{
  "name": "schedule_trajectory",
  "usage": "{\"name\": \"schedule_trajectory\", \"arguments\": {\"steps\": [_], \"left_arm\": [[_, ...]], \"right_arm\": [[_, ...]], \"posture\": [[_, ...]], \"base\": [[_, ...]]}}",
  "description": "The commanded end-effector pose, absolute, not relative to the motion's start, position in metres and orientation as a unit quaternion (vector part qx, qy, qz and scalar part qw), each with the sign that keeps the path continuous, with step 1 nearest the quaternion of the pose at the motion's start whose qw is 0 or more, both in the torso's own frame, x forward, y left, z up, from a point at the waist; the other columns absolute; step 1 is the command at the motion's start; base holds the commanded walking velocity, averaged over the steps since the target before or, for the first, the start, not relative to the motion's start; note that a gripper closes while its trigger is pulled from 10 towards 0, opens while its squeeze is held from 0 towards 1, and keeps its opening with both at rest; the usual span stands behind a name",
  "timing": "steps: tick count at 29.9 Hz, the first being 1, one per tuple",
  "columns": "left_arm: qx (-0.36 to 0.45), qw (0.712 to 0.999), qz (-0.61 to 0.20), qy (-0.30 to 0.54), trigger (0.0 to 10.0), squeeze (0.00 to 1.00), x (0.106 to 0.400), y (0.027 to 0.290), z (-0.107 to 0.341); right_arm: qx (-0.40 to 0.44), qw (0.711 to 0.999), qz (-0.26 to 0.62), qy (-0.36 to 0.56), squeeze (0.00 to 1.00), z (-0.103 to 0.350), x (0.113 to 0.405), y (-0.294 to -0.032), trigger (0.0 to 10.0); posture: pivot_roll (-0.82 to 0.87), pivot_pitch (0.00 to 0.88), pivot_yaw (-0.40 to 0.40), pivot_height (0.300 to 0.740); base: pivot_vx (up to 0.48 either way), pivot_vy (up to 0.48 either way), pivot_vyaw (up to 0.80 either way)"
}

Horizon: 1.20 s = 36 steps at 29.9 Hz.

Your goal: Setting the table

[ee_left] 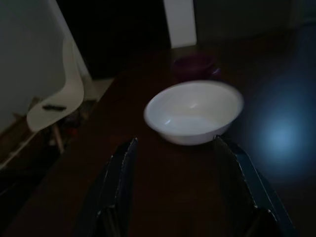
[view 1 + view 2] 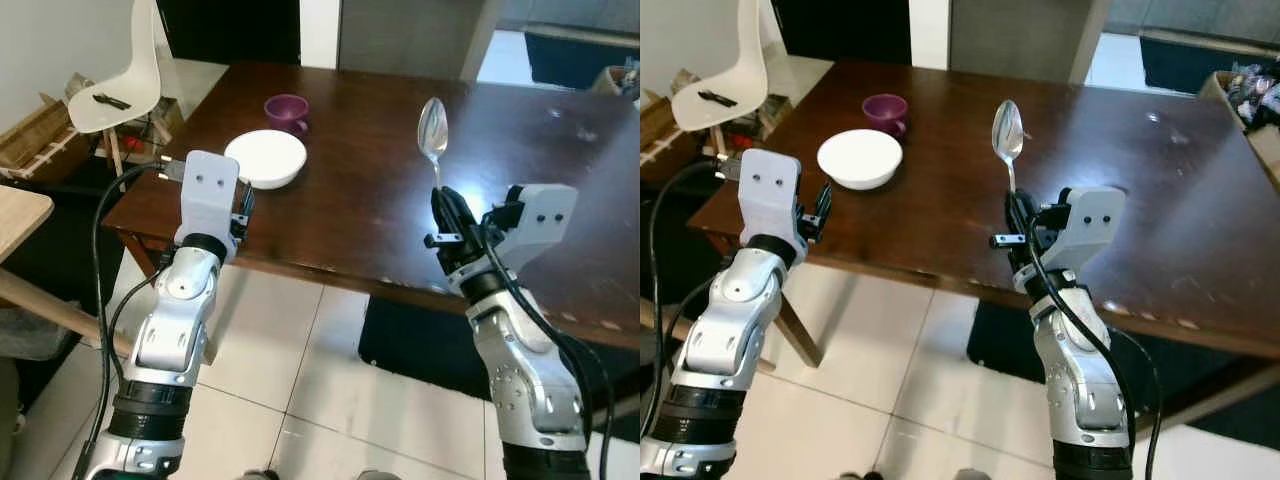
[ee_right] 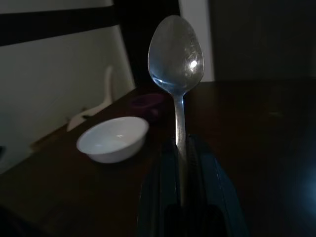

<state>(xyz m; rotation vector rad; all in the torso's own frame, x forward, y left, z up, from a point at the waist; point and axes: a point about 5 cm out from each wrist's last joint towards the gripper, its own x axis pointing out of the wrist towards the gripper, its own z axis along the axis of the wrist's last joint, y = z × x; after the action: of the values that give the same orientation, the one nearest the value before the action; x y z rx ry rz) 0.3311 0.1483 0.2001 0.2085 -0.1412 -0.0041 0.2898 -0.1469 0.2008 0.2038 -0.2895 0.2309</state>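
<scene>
I'm looking down on a dark wooden table [image 2: 360, 190] that stands on pale floor tiles [image 2: 300, 370], with a dark mat [image 2: 420, 345] under its near edge.

My right gripper [image 2: 447, 215] is raised over the near edge of the table, its two black fingers [image 3: 163, 182] pressed together on the handle of a metal spoon [image 2: 433, 132]. The spoon stands upright out of the fingertips, bowl at the top, its hollow side facing my head camera. In the right wrist view the handle runs straight down between the fingers, and the spoon's bowl catches a small glint of light.

My left gripper [image 1: 180, 182] sits at the table's left near corner, low and level with the top. Its fingers [image 1: 118, 182] are spread apart with nothing between them, and they point at a white bowl [image 2: 265, 157] that rests on the table just ahead. The bowl is well apart from the spoon, over on the left part of the table, and I see nothing inside it.

Just behind the bowl, toward the far edge, is a purple cup [image 2: 287, 110], close to the bowl, though I cannot tell whether they touch.

Off the table's left side stands a white chair [image 2: 120, 85] with a small dark thing [image 2: 111, 101] lying on its seat; I cannot make out what it is. A light wooden surface [image 2: 20, 215] juts in at the far left.
</scene>
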Motion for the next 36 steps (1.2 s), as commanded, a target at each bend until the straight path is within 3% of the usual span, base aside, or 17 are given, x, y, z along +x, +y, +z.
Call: {"name": "schedule_trajectory", "arguments": {"steps": [1, 29, 30, 31, 36], "left_arm": [[0.102, 0.993, -0.005, -0.068, 10.0, 0.13, 0.331, 0.147, 0.198], [0.108, 0.99, -0.03, -0.086, 10.0, 0.09, 0.331, 0.139, 0.203], [0.104, 0.989, -0.045, -0.091, 10.0, 0.02, 0.329, 0.137, 0.204], [0.098, 0.989, -0.06, -0.095, 10.0, 0.0, 0.327, 0.136, 0.205], [0.094, 0.979, -0.144, -0.112, 10.0, 0.0, 0.316, 0.131, 0.217]], "right_arm": [[0.1, 0.979, 0.108, -0.142, 0.0, 0.199, 0.29, -0.149, 10.0], [0.096, 0.98, 0.102, -0.14, 0.0, 0.197, 0.29, -0.151, 10.0], [0.095, 0.98, 0.102, -0.139, 0.0, 0.197, 0.29, -0.151, 10.0], [0.095, 0.981, 0.101, -0.139, 0.0, 0.197, 0.29, -0.151, 10.0], [0.075, 0.986, 0.092, -0.115, 0.0, 0.192, 0.289, -0.155, 10.0]], "posture": [[-0.15, 0.037, 0.083, 0.74], [-0.16, 0.041, 0.083, 0.74], [-0.16, 0.043, 0.085, 0.74], [-0.16, 0.043, 0.085, 0.74], [-0.15, 0.047, 0.084, 0.74]], "base": [[0.48, 0.0, 0.0], [0.46, 0.0, 0.0], [0.0, 0.0, 0.0], [0.0, 0.0, 0.0], [0.0, 0.0, 0.0]]}}
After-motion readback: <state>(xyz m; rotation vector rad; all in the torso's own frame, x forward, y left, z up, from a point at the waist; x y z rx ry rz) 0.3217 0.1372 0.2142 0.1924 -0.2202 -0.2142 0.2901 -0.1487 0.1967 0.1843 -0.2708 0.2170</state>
